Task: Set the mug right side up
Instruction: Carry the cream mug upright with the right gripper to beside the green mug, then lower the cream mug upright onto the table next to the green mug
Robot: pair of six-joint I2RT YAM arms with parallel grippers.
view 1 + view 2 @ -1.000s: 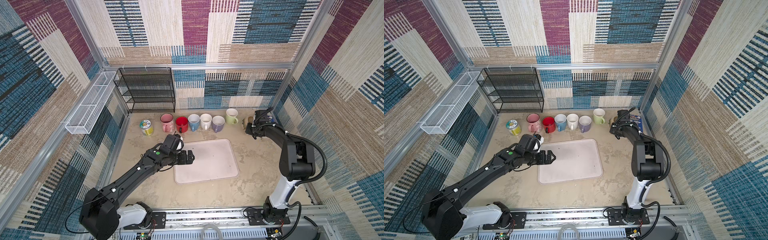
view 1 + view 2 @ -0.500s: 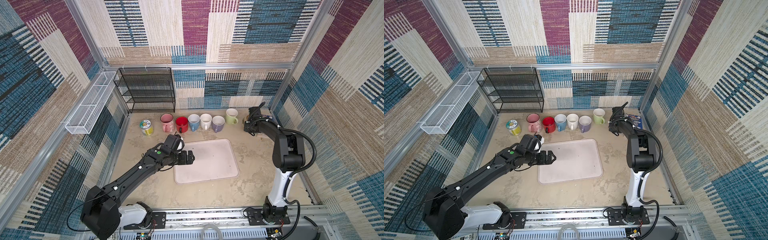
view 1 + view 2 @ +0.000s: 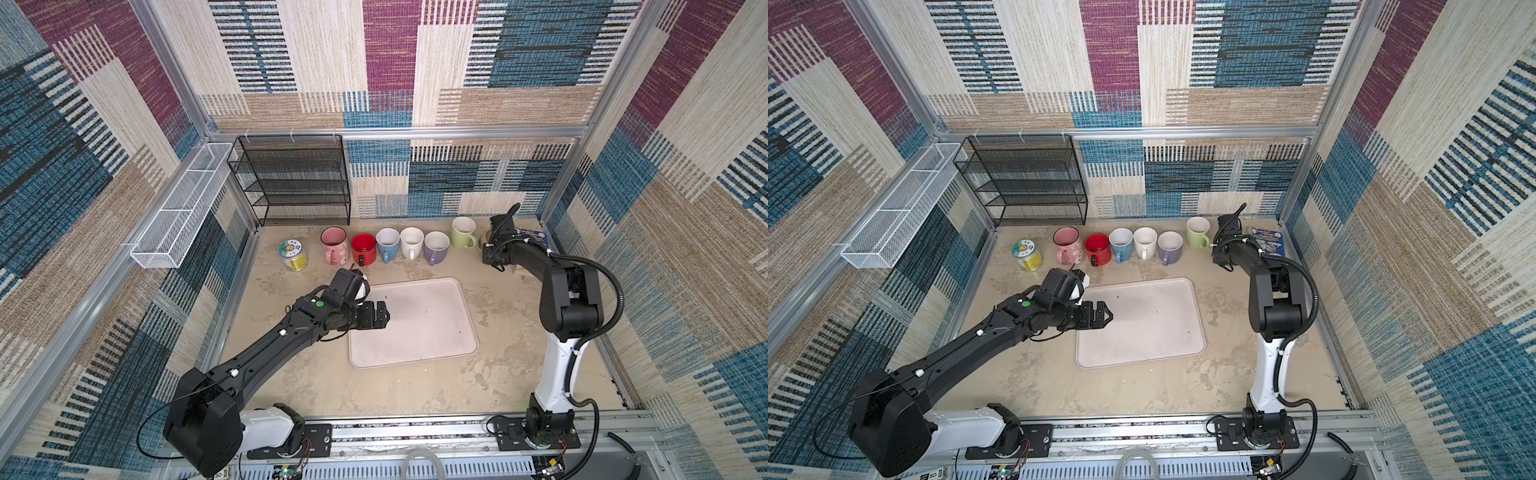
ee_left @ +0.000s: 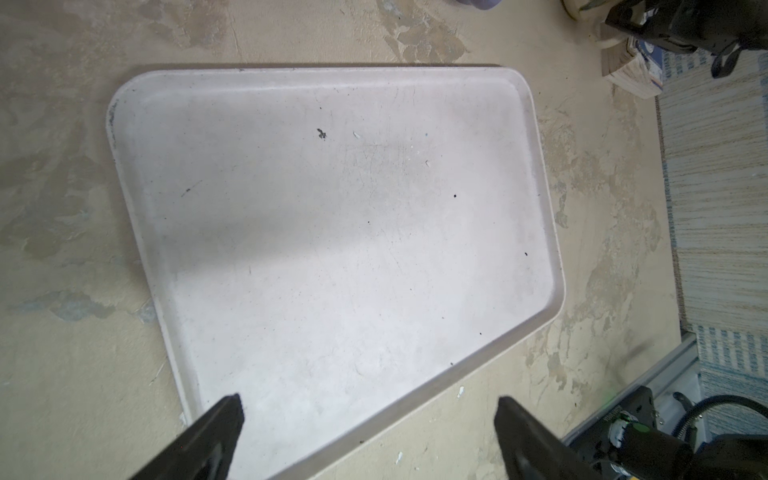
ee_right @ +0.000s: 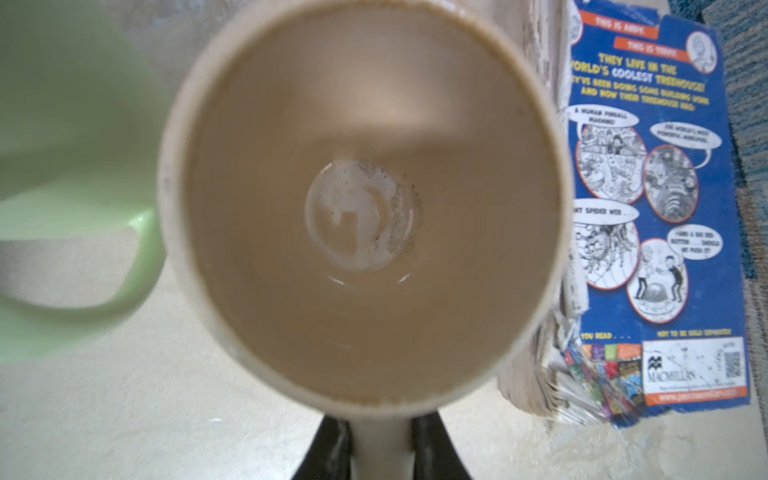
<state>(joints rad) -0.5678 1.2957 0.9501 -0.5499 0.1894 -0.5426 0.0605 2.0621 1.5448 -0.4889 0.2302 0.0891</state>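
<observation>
Right gripper [image 5: 380,457] grips the beige mug [image 5: 365,199] by its handle [image 5: 380,430]; left gripper [image 4: 369,401] stands open. The mug seems upright, only release remains

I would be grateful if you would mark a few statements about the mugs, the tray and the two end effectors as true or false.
1. The right end effector is shut on the handle of the cream ceramic mug. True.
2. The left end effector grips a mug. False: it is open and empty, above the pale rectangular tray.
3. The pale green mug stands beside the cream ceramic mug. True.
4. The red mug stands on the pale rectangular tray. False: it stands on the beige table, behind the tray.
</observation>
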